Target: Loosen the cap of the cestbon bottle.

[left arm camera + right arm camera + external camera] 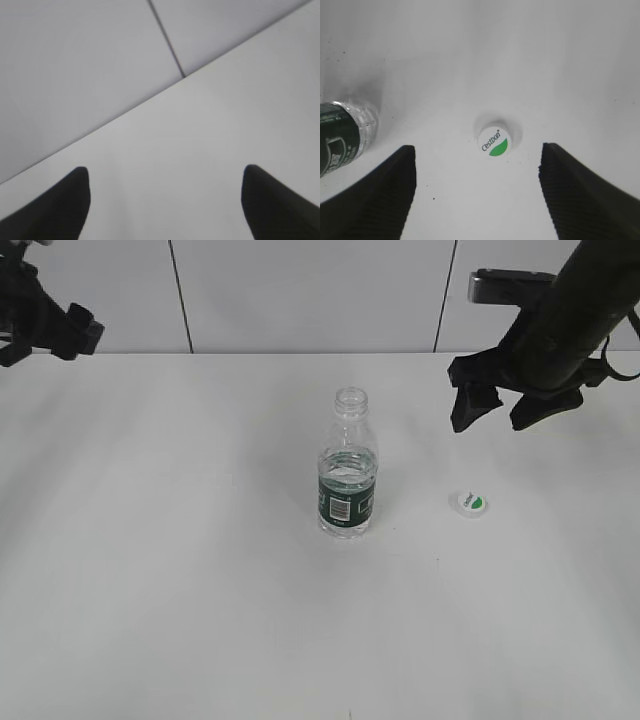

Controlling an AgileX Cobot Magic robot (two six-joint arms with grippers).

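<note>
I see the cestbon bottle [348,480] standing upright near the middle of the white surface [160,590], its threaded neck bare. The cap [468,503] lies flat on the surface to the bottle's right, apart from it, logo side up. By my reading the cap is already off, so the loosening is done.

My right gripper [502,408] hangs above the cap with its jaws spread wide and nothing between them; in the right wrist view the cap [494,141] sits between the two fingers [380,200] and lower down. My left gripper [165,200] is moving high at the far left, also spread and empty, looking only at bare surface and the wall [75,65].

The main risk I judge is the open bottle: it holds some water, and a sideways sweep of the right arm could tip it and spill. Dropping straight down could also pin or flick the cap.

There is plenty of room to the front and left; the wall closes off the back.
</note>
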